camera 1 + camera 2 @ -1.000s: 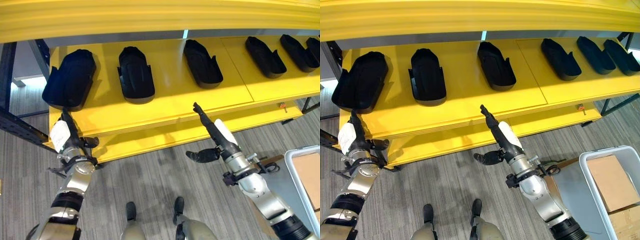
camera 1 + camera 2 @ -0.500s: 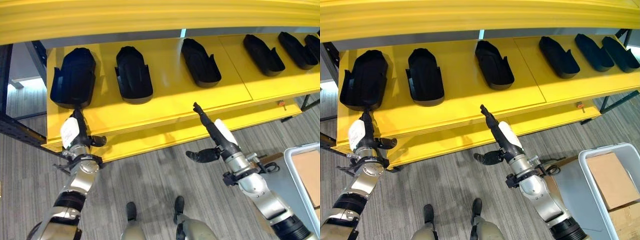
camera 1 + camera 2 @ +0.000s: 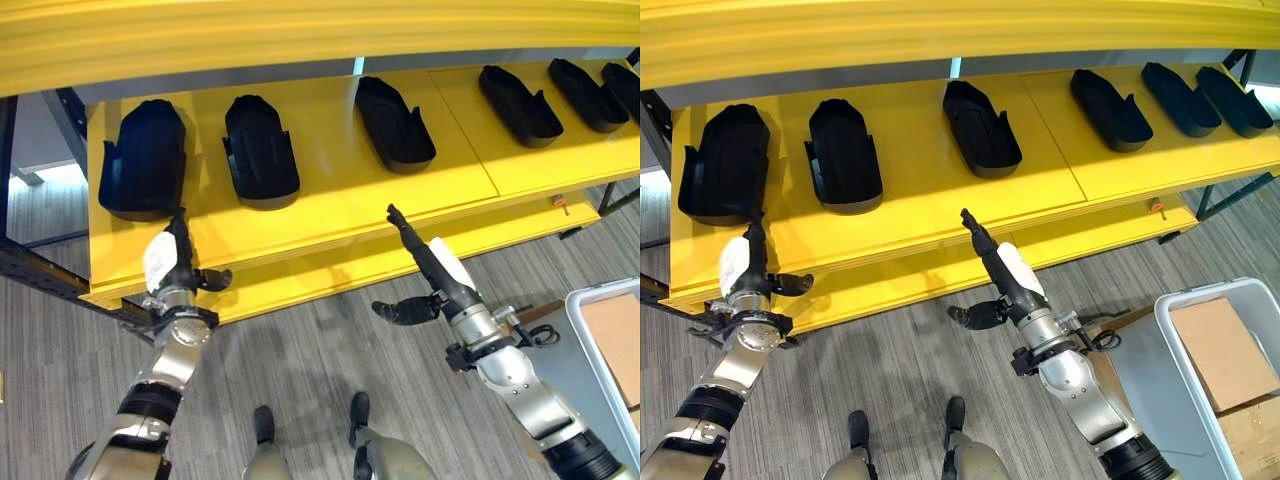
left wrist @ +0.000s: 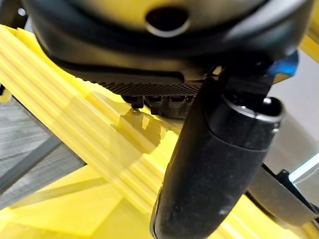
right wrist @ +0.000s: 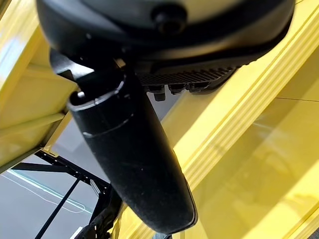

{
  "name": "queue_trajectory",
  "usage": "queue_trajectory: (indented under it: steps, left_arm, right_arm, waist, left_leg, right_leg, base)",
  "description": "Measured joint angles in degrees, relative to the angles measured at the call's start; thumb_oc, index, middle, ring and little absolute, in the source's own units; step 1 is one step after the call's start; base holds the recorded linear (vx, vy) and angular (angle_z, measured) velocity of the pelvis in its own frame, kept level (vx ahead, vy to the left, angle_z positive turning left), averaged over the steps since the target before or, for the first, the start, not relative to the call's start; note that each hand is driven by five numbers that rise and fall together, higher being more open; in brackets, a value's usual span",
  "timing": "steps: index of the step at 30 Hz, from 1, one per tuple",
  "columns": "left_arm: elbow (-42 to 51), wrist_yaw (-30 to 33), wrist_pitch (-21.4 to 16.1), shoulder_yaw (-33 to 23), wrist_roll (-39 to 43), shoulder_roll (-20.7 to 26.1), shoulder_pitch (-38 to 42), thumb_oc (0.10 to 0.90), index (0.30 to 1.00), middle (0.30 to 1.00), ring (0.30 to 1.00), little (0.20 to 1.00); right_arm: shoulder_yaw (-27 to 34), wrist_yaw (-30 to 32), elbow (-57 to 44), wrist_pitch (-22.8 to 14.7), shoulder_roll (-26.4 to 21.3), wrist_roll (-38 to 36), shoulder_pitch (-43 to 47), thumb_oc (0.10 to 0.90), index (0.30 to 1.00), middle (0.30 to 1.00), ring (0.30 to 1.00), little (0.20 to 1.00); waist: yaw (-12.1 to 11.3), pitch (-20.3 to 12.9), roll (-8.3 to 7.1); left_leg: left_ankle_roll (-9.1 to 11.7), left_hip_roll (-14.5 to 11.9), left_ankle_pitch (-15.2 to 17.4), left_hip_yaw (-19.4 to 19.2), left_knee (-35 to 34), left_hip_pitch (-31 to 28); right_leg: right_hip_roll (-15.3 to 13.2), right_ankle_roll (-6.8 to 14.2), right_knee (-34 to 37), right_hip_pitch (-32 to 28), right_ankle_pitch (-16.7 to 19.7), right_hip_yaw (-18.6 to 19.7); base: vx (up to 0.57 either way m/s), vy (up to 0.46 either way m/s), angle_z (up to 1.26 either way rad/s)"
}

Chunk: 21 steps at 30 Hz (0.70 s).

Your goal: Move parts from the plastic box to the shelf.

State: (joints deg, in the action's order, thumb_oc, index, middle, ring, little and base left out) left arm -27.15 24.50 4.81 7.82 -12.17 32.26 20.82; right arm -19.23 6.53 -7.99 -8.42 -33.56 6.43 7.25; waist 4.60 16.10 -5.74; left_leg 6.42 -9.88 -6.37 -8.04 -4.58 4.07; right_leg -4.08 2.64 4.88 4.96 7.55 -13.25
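A yellow shelf (image 3: pixel 330 200) spans the scene, with a second yellow board above it and a lower tier below. Six black parts lie on the shelf in a row, all apart from one another except the two rightmost, which touch: a wide part (image 3: pixel 143 160) at the far left, a second part (image 3: pixel 260 152) beside it, a third part (image 3: pixel 394 124) near the middle, and three slimmer parts (image 3: pixel 519 105) toward the right end. A grey plastic box (image 3: pixel 1160 350) stands on the carpeted floor (image 3: pixel 300 370) at lower right and holds brown cardboard pieces (image 3: pixel 1220 350). The right hand (image 3: pixel 425 265) reaches toward the shelf's front edge, fingers straight and thumb spread to the side, holding nothing. The left hand (image 3: pixel 175 262) is raised just below the wide part, fingers straight, thumb out, also empty.
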Motion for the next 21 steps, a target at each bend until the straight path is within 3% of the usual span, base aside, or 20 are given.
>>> queue_trajectory:
  steps: [6,8,13,21]
  left_arm:
    - [9.4,-1.4,-0.4,-0.4,0.0,0.1,-6.3,0.9,1.0,1.0,1.0,1.0]
    - [14.6,-2.7,-2.8,-1.2,-1.6,0.2,-10.9,0.9,1.0,1.0,1.0,1.0]
    - [21.0,-3.0,-4.0,-4.1,-2.9,0.9,-15.6,0.9,1.0,1.0,1.0,1.0]
    - [23.7,-3.0,-6.7,-9.2,-9.6,8.3,-17.0,0.9,1.0,1.0,1.0,1.0]
  right_arm:
    - [0.5,0.0,0.0,0.0,0.1,0.0,0.0,0.9,1.0,1.0,1.0,1.0]
    - [2.1,0.0,0.1,0.0,0.1,0.1,0.0,0.9,1.0,1.0,1.0,1.0]
    - [3.7,0.1,0.1,0.0,0.1,0.1,-0.3,0.9,1.0,1.0,1.0,1.0]
    - [4.4,0.1,0.2,0.0,0.1,0.1,-0.3,0.9,1.0,1.0,1.0,1.0]
  waist:
    - [-0.3,0.1,0.15]
    - [-0.8,0.3,0.67]
    - [-1.8,0.8,1.53]
    - [-2.3,1.0,2.11]
  left_leg:
    - [0.0,0.0,0.0,0.1,0.0,0.0]
    - [0.0,0.0,0.0,0.2,0.0,0.0]
    - [-0.1,0.0,0.0,0.5,0.0,0.0]
    - [-0.1,0.0,0.0,0.8,0.0,0.1]
  right_leg:
    - [0.0,0.0,0.0,0.0,0.0,-0.1]
    - [0.0,0.0,0.0,-0.2,0.0,-0.2]
    - [0.0,0.0,0.0,-0.2,0.0,-0.4]
    - [0.0,0.0,0.0,-0.3,0.0,-0.7]
  base:
    - [0.0,0.0,0.0]
    - [-0.01,-0.002,0.04]
    - [0.0,0.0,0.01]
    - [0.0,0.001,0.01]
